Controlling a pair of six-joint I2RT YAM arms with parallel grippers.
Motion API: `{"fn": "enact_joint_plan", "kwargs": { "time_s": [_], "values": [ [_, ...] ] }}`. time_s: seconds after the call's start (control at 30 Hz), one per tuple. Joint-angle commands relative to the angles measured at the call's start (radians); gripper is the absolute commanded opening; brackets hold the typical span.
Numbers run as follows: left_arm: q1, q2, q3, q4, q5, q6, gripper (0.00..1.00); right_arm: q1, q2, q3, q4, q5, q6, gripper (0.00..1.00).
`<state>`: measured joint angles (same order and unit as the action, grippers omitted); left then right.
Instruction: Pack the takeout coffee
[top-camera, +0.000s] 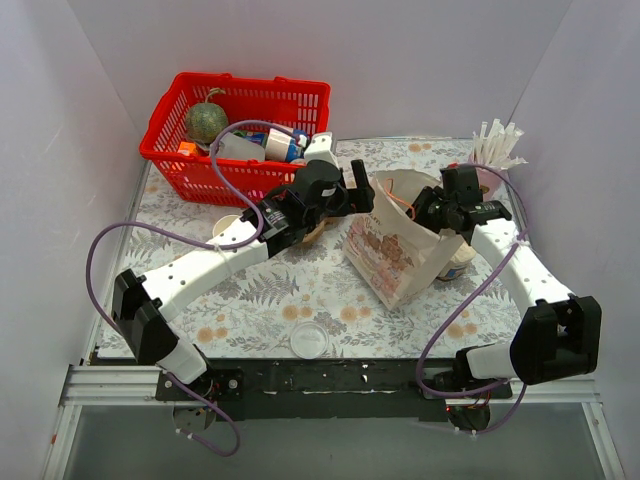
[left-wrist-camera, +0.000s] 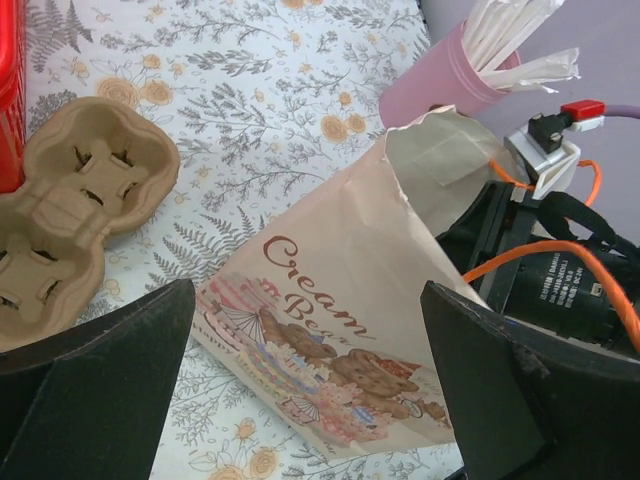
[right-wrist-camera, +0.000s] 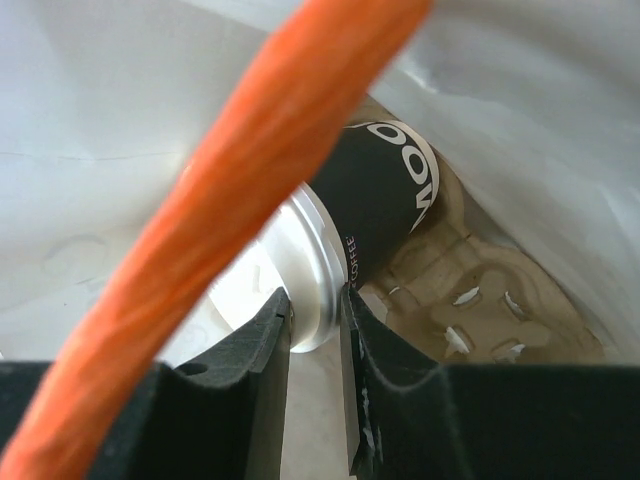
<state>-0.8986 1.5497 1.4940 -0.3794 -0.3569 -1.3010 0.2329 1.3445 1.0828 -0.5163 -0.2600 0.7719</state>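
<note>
The takeout coffee (right-wrist-camera: 385, 195) lies tilted inside the paper bag (top-camera: 395, 255), its dark band and white lid (right-wrist-camera: 300, 265) showing in the right wrist view. My right gripper (right-wrist-camera: 315, 305) is down in the bag's mouth and shut on the lid's rim, one finger on each side of it. Under the cup sits a brown pulp cup carrier (right-wrist-camera: 480, 295). From the top view the cup is hidden by the bag and my right gripper (top-camera: 440, 212). My left gripper (left-wrist-camera: 308, 300) hangs wide open above the bag's printed side (left-wrist-camera: 340, 300), holding nothing.
A second pulp carrier (left-wrist-camera: 70, 210) lies left of the bag. A pink holder of straws (top-camera: 495, 150) stands at the back right and a red basket (top-camera: 235, 130) of goods at the back left. A loose lid (top-camera: 309, 340) lies near the front edge. A small cup (top-camera: 456, 266) stands right of the bag.
</note>
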Motion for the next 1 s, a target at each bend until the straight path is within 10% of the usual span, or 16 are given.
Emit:
{"fn": "enact_joint_plan", "kwargs": {
  "time_s": [0.0, 0.63, 0.97],
  "values": [
    [0.004, -0.004, 0.058, 0.042, 0.016, 0.052, 0.98, -0.001, -0.016, 0.060, -0.051, 0.005, -0.019, 0.05],
    [0.009, -0.223, -0.063, 0.327, 0.048, 0.199, 0.98, 0.002, -0.159, 0.385, -0.153, 0.122, -0.086, 0.07],
    [0.133, 0.010, 0.261, 0.151, 0.550, 0.262, 0.98, 0.002, -0.211, 0.390, -0.099, -0.013, -0.066, 0.08]
  ]
}}
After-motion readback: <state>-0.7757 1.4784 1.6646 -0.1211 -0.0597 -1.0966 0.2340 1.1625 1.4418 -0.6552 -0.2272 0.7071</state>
